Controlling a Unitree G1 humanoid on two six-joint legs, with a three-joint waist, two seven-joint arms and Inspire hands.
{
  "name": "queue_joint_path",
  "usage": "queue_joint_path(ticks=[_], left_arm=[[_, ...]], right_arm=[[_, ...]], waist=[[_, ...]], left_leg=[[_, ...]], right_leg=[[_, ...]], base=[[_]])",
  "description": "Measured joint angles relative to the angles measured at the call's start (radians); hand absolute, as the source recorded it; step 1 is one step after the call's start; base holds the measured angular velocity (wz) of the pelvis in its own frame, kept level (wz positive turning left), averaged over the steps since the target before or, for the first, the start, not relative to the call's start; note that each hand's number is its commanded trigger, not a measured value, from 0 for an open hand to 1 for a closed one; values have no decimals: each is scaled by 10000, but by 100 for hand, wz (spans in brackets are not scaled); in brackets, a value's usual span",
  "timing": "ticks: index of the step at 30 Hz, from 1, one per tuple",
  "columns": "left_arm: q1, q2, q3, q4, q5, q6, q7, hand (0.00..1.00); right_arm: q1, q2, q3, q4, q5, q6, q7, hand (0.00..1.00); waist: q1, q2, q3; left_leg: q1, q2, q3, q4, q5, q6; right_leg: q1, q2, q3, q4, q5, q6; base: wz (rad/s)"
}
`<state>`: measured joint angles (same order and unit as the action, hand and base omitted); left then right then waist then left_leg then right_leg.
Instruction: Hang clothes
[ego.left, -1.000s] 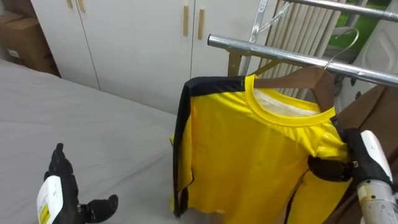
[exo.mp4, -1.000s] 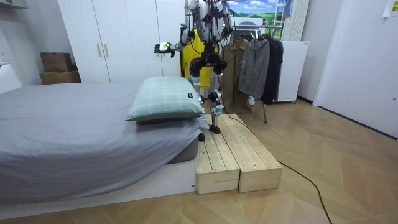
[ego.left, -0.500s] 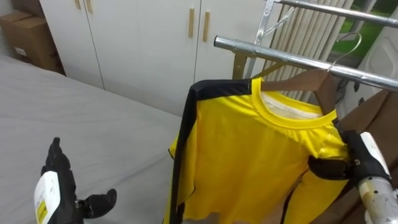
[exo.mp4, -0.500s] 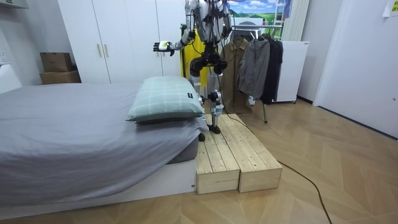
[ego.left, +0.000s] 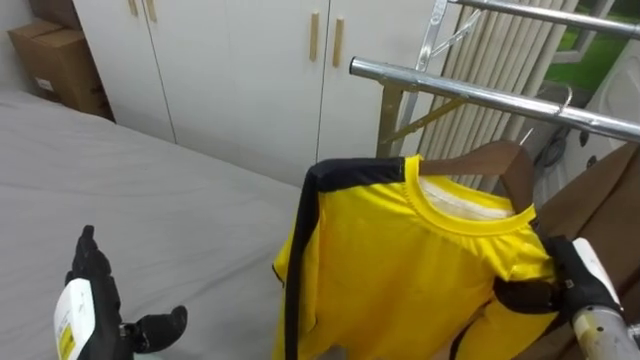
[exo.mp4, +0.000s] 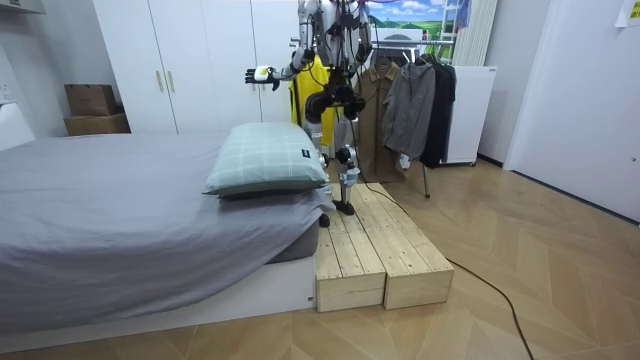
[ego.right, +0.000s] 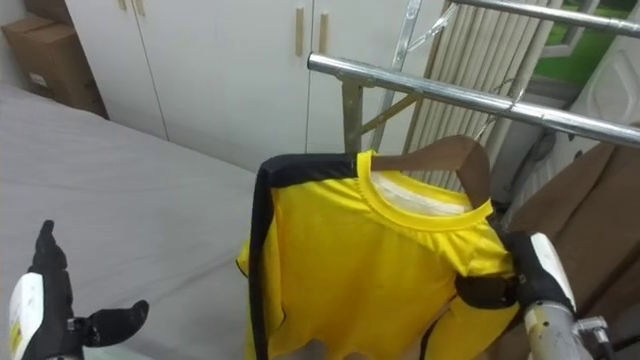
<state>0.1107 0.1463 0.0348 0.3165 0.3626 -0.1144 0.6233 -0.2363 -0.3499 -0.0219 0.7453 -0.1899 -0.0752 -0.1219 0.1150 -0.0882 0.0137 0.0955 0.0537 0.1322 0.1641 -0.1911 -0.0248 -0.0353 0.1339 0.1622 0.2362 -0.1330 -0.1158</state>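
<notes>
The yellow shirt (ego.left: 400, 270) hangs on a wooden hanger (ego.left: 495, 160) at centre right of the frame, just below the metal rail (ego.left: 450, 88). At the lower right edge, the right hand (ego.left: 570, 275) curls its dark fingers round the shirt's shoulder. The left hand (ego.left: 100, 300), lower left, is spread open above the grey bed (ego.left: 180, 200).
</notes>
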Motion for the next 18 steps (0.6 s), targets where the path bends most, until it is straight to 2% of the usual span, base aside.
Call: queue_joint_path(ticks=[5,18], left_arm=[[2,-1,-128,23,-62,-1,-23,0],[7,-3,-445,391,-102,-69,30,0]], right_arm=[[-73,21,8,765,452,130,4,100],[-190,171,16,1944,669,21,-213,100]], waist=[[54,-7,-4],[16,-43,-25]], left_leg=[[12,5,-16,-1,0,0],[156,20,-266,-20,0,0]], right_leg=[[57,2,-49,-68,3,-3],[500,-30,-280,-525,28,-69]], base=[[1],[6]])
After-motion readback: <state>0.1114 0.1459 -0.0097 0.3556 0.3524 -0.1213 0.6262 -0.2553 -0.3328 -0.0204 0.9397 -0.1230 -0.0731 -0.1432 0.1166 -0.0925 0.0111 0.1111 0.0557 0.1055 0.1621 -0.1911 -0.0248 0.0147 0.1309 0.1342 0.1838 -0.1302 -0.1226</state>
